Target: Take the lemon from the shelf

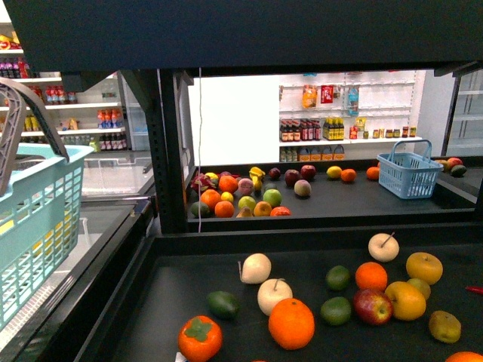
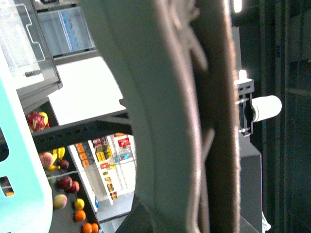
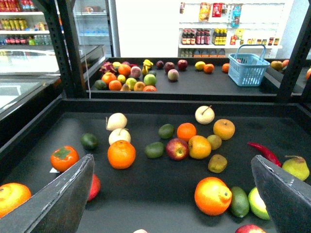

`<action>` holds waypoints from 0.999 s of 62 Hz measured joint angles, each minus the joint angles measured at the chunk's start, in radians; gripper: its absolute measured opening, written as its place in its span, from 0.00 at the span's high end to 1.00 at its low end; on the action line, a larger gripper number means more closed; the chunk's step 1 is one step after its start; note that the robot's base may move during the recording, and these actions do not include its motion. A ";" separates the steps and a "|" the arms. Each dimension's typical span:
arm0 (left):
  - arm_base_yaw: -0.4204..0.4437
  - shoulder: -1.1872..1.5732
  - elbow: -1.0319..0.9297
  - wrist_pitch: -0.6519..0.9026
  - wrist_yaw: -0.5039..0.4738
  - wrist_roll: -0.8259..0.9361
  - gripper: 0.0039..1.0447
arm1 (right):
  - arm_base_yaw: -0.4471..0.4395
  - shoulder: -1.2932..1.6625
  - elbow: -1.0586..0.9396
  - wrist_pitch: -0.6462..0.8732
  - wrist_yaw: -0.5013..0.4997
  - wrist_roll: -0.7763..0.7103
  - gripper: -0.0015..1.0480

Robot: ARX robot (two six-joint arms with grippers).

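Observation:
The black shelf [image 1: 167,173] has a near tray [image 3: 160,194] and a far tray [image 1: 355,197], both strewn with fruit. A plain-yellow fruit that looks like the lemon [image 1: 334,172] lies at the back of the far tray beside an orange; it also shows in the right wrist view [image 3: 199,65]. My right gripper [image 3: 172,204] is open and empty, low over the near tray, its fingers [image 3: 63,199] wide apart. My left gripper [image 2: 194,160] is shut on the grey basket handle [image 2: 155,107], which fills its view. The handle [image 1: 23,113] and the teal basket [image 1: 38,219] hang at far left.
The near tray holds oranges [image 3: 121,154], yellow-orange apples [image 3: 199,146], a large orange-yellow fruit [image 3: 212,195], limes, pears, a persimmon [image 3: 64,158] and a red chilli [image 3: 265,153]. A blue basket [image 1: 408,173] stands on the far tray. White wall shelves of bottles lie behind.

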 joint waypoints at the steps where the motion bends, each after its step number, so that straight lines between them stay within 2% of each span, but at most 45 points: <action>1: 0.003 0.000 -0.003 0.003 0.000 0.000 0.94 | 0.000 0.000 0.000 0.000 0.000 0.000 0.07; 28: 0.086 0.065 -0.158 0.212 0.089 -0.105 0.94 | 0.000 0.000 0.000 0.000 0.000 0.000 0.07; 62: 0.128 0.101 -0.235 0.296 0.129 -0.128 0.94 | 0.000 0.000 0.000 0.000 0.000 0.000 0.07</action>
